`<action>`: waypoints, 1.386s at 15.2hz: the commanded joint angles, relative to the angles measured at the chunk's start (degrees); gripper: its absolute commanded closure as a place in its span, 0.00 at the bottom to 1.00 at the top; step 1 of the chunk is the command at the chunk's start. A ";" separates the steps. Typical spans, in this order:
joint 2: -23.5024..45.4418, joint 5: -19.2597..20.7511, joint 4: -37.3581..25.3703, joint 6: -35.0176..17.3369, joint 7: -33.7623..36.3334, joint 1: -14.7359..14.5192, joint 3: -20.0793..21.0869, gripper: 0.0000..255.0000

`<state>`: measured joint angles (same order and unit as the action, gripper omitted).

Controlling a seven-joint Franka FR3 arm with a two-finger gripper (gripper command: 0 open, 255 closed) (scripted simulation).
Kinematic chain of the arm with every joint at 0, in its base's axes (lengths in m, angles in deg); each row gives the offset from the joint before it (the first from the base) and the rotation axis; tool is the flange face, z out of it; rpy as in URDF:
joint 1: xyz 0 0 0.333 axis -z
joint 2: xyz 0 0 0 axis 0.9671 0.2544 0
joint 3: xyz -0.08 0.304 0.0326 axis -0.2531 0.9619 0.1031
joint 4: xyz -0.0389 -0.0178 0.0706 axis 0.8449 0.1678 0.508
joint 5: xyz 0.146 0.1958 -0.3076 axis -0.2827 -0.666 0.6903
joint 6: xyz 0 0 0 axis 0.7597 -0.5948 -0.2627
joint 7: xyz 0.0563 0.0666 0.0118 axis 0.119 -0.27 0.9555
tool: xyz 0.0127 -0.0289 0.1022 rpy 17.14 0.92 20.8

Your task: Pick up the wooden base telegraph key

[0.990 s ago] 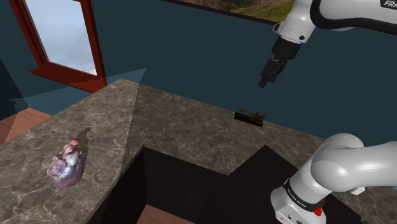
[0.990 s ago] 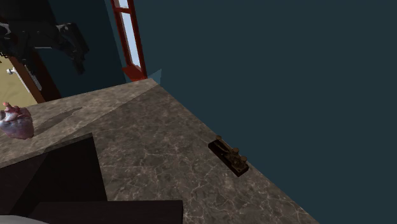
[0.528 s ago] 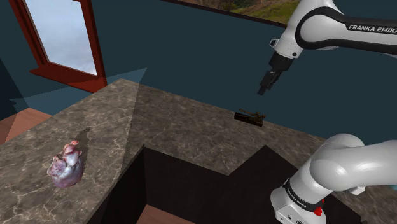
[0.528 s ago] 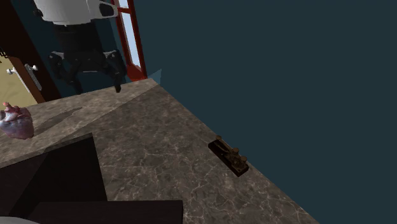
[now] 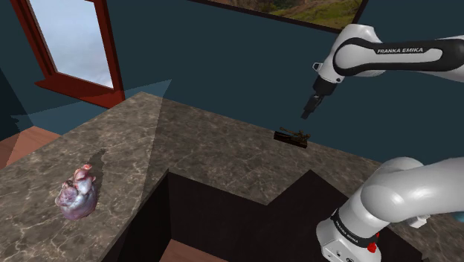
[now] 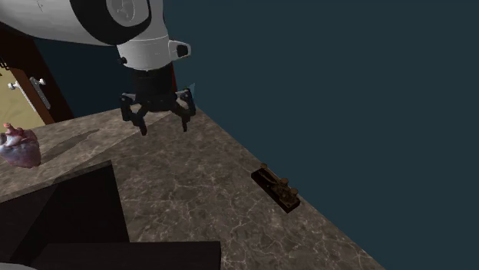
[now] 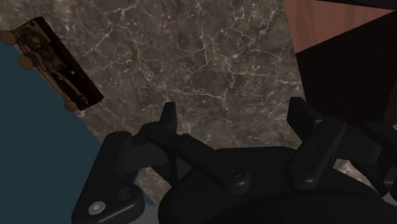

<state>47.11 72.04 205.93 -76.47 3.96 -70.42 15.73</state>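
Observation:
The telegraph key [image 5: 291, 136], a dark wooden base with small brass parts on top, lies on the brown marbled counter [image 5: 208, 145] close against the dark teal wall. The second exterior view has the key [image 6: 277, 186] at its right, along the wall edge. My black gripper [image 5: 306, 113] hangs in the air above the key and slightly to the shoulder view's right, open, with nothing between its fingers. Seen from the second exterior camera, the gripper [image 6: 163, 126] is up and to the left of the key. In the wrist view the key [image 7: 57, 60] lies off to one side of the gripper [image 7: 233, 111].
A pink and purple heart-shaped object [image 5: 77, 193] sits far off on the counter, also at the second exterior view's left [image 6: 19, 146]. A dark sunken recess [image 5: 223, 223] cuts into the counter near the stand. A red-framed window [image 5: 67, 45] is at the far left.
The arm has swung so the gripper comes lower and nearer the wall in the shoulder view; it crosses rightward toward the key in the second exterior view. The key has not moved.

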 commanded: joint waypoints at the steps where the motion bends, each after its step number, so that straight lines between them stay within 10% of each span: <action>1: 3.12 0.75 -0.14 -3.22 -3.07 0.28 -2.52 0.00; 11: 22.60 -2.66 -4.66 -18.22 -19.98 -1.19 -14.84 0.00; 21: 48.81 -24.03 -18.08 -25.41 -45.35 0.50 -19.55 0.00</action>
<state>92.53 51.21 189.74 -101.34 -38.00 -70.96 -4.11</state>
